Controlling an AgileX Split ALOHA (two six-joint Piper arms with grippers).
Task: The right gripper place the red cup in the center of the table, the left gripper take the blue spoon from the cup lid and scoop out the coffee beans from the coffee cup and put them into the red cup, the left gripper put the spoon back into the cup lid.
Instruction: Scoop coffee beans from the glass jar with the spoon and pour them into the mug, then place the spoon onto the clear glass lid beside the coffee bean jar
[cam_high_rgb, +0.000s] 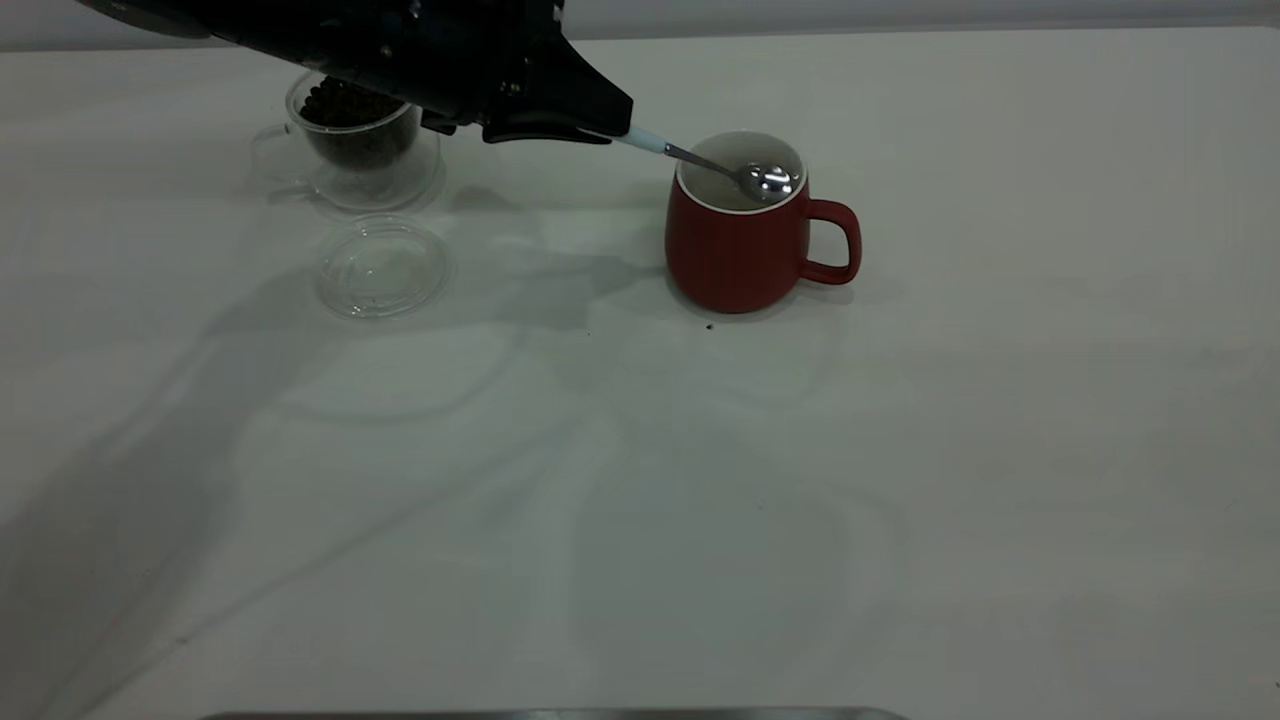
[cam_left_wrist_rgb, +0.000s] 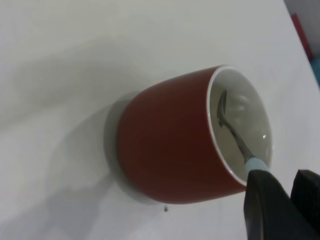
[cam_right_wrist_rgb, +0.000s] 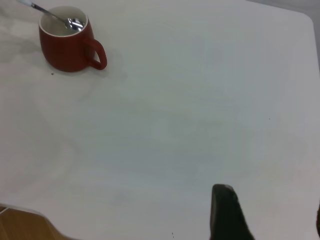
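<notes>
We have the left gripper (cam_high_rgb: 610, 128) reaching in from the far left, jaws pinched on the pale handle of the blue spoon (cam_high_rgb: 700, 160). The spoon slopes down to the right — its shiny bowl sits inside the mouth of the red cup (cam_high_rgb: 738, 235), below the rim, against the white interior. We see no beans in the spoon bowl, but can't tell whether any are in the mug.

The red cup stands upright near the middle of the table (cam_high_rgb: 640, 500), toward the far side, handle pointing right. One small dark speck lies on the table just in front of its base.

The coffee cup (cam_high_rgb: 350, 150) is at the far left, partly under the left arm, with the coffee beans (cam_high_rgb: 355, 125) heaped inside. The cup lid (cam_high_rgb: 383, 266) lies flat just in front of it, nothing on it.

The right gripper (cam_right_wrist_rgb: 227, 215) is well apart from the mug, out of the exterior view — we see one dark finger at the edge of its wrist view, and its jaws are partly open.
</notes>
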